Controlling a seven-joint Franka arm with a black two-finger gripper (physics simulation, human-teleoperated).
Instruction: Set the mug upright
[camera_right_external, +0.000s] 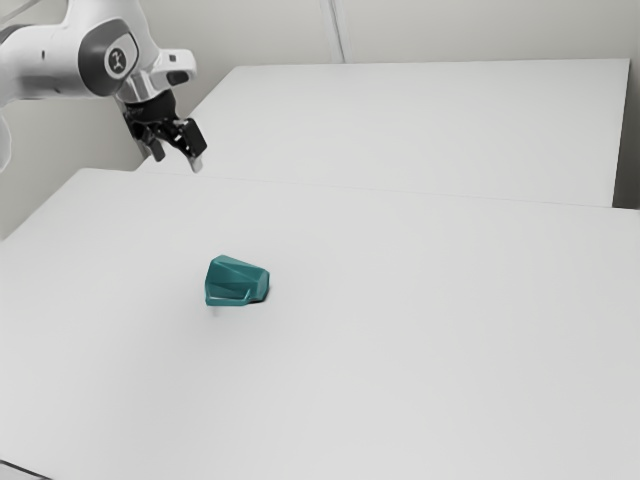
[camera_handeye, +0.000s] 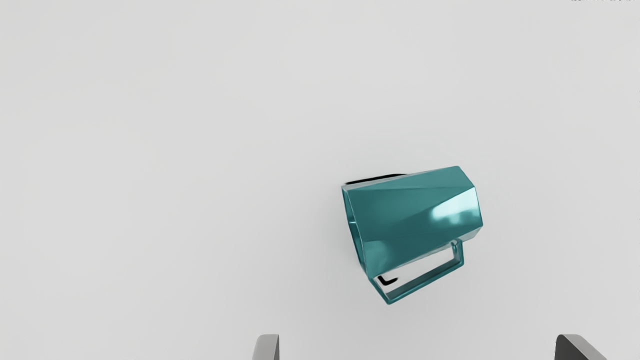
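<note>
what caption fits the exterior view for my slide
A teal mug lies on its side on a white table, the open gripper raised clear of it.

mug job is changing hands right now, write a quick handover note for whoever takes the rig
Hand: open, fingers wide apart, holding nothing, raised clear of the mug.
Mug: lying on its side on the table, mouth toward the exterior view's left, handle on the side facing the exterior camera.
Done: neither the grasp nor the righting; the mug is not upright.
Left: reach the mug, grip it, turn it mouth up, set it on its base and let go.
</note>
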